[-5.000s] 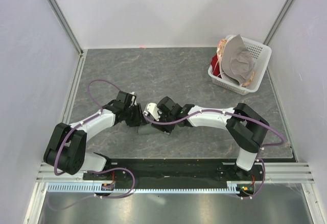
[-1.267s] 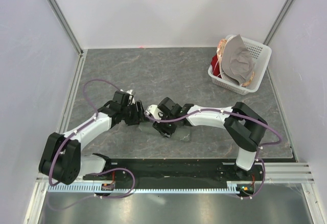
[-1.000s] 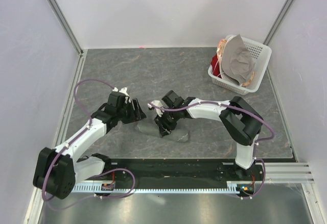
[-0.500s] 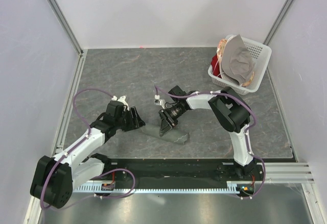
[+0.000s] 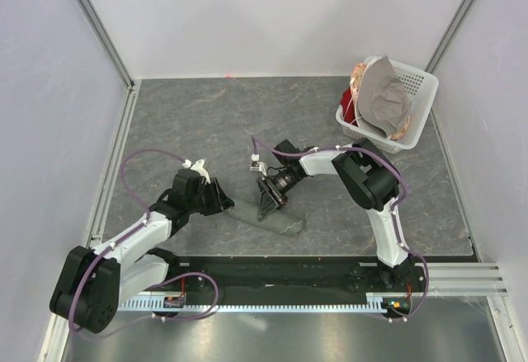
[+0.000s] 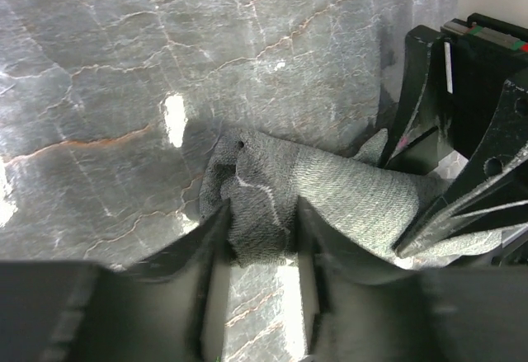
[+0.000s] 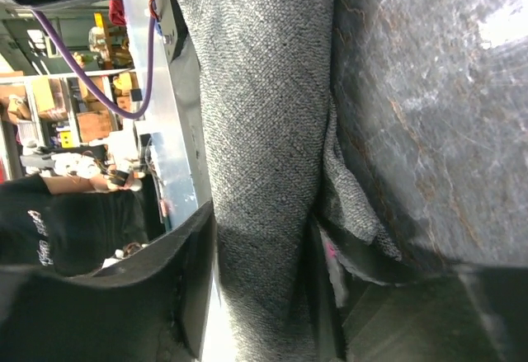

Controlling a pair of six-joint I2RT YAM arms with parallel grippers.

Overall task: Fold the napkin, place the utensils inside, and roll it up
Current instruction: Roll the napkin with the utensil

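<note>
the left gripper [image 6: 261, 218] has just closed in on the end of the rolled napkin [image 6: 346, 193] lying on the table [image 5: 247, 123] near its front edge, while the right gripper [image 7: 260, 246] clamps its middle; rolling looks nearly done.

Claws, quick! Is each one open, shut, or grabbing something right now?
Left claw: closed on one end of the rolled napkin.
Right claw: closed on the same napkin, farther along the roll.
</note>
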